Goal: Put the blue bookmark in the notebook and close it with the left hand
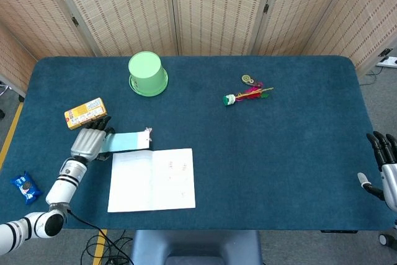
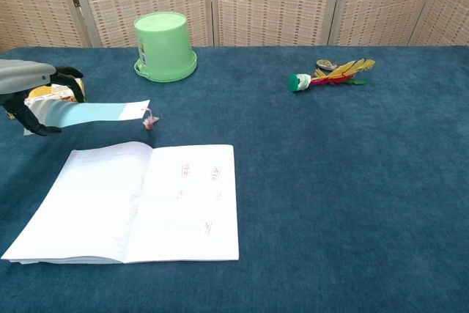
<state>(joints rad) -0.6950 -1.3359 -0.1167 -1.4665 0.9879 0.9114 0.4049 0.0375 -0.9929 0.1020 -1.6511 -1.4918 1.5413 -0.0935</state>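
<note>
Chest view shows the left hand (image 2: 33, 97) holding the bookmark (image 2: 91, 113) up, not yet over the open notebook (image 2: 139, 203).

light: bright, even, diffuse overhead | shadows: faint, soft, close under objects | glare: none | focus: sharp in both views | distortion: slight bowing of desk (image 1: 298, 153) edges in head view

Left hand (image 2: 29, 97) holds blue bookmark (image 2: 91, 113) lifted beside open notebook (image 2: 135, 203).
</note>
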